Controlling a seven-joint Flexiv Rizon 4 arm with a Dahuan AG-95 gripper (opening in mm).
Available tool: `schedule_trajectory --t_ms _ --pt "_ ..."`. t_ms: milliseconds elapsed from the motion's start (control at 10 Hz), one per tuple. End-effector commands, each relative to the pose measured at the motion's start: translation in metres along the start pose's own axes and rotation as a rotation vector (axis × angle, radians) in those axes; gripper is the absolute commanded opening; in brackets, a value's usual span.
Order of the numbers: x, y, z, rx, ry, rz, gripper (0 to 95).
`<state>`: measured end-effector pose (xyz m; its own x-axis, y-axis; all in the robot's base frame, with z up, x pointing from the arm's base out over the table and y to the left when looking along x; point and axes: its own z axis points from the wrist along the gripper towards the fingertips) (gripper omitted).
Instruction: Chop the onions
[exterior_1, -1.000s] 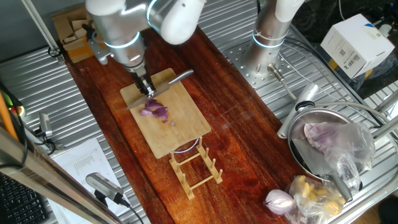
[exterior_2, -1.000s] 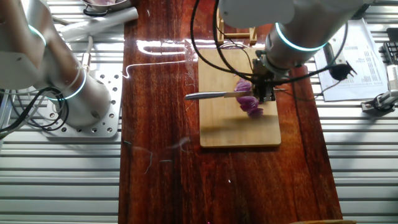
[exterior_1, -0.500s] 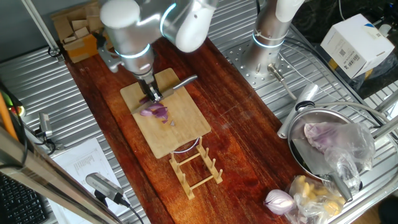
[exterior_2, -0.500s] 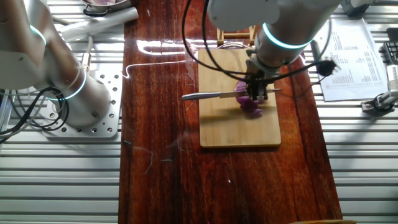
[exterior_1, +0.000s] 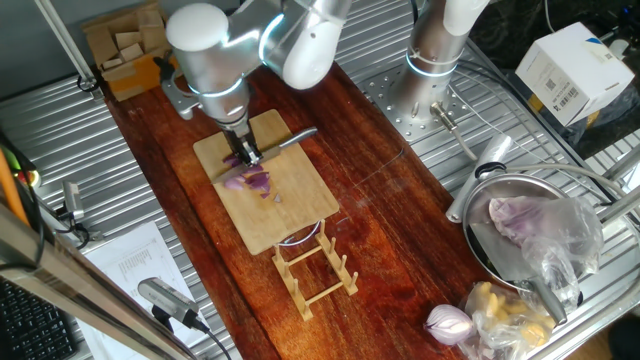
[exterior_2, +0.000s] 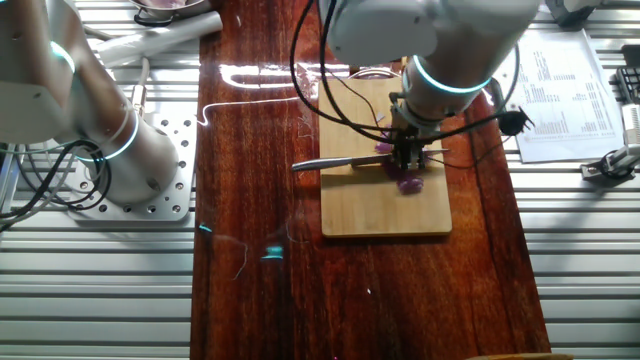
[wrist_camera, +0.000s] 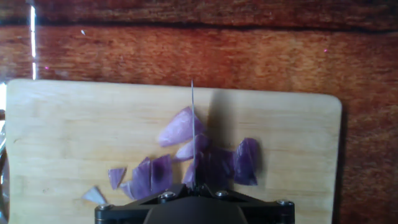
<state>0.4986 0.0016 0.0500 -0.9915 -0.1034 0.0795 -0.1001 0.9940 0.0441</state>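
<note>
Hand view: your knife (wrist_camera: 193, 134) runs edge-on down mid-frame, through the onions (wrist_camera: 205, 163).
Onions: purple pieces low and central on the board (wrist_camera: 68, 143), some either side of the blade.
Gripper (exterior_1: 244, 153): fingers clamped on the knife blade.
Tip: press straight down, blade upright; next cut just beside this one.
Watch: loose slivers at lower left.
</note>
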Motion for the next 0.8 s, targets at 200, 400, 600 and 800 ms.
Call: schedule_trajectory --t_ms 200,400,600,800 --pt "0.003 0.005 -0.025 0.013 0.01 0.021 0.0" --pt "-0.001 0.006 -0.03 0.013 0.006 0.03 0.0" --pt "-0.013 0.009 -0.034 0.01 0.006 0.035 0.0" --pt "-0.019 0.012 -0.036 0.002 0.005 0.04 0.0"
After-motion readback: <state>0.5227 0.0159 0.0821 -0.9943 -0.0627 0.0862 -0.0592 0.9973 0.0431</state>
